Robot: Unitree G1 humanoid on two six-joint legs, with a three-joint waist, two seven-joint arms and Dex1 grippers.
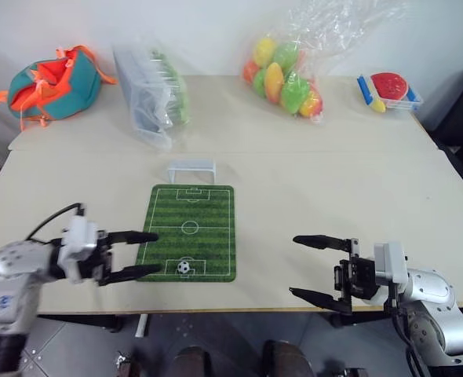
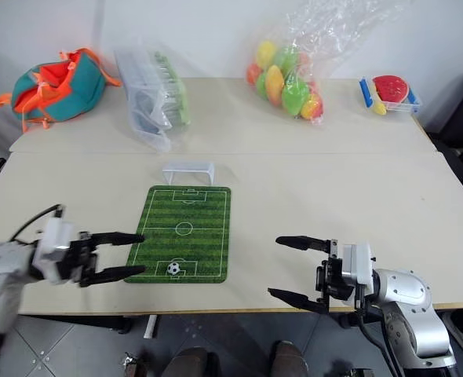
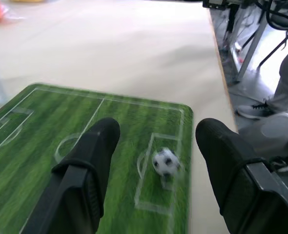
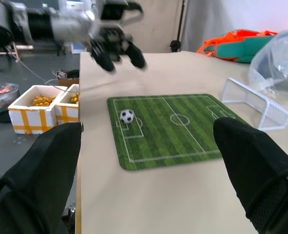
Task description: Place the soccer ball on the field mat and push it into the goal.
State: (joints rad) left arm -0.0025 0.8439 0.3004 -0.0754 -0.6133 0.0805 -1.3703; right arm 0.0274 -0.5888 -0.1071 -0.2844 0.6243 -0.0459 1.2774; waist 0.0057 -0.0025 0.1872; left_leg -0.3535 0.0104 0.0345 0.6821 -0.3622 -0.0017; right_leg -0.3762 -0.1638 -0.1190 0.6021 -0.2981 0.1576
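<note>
Left eye view: tiny white/black-patched soccer ball (image 1: 184, 267) is seen resting on striped green field mat (image 1: 189, 232), near end, opp. small white plastic goal (image 1: 191, 167), just beside empty, open left gripper (image 1: 147, 253); right gripper (image 1: 306, 266) also open, empty, farther off.

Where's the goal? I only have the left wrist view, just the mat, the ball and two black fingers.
Observer: The goal stands on the table just past the field mat's far end, its mouth facing the mat.
Operator: Is the soccer ball lined up with it?
Observer: Roughly. The soccer ball sits in the near penalty box, at the end of the mat opposite the goal.
Operator: Where's the other arm?
Observer: The right gripper hangs open over the table's near edge, right of the mat. The left gripper is open at the mat's left edge.
</note>
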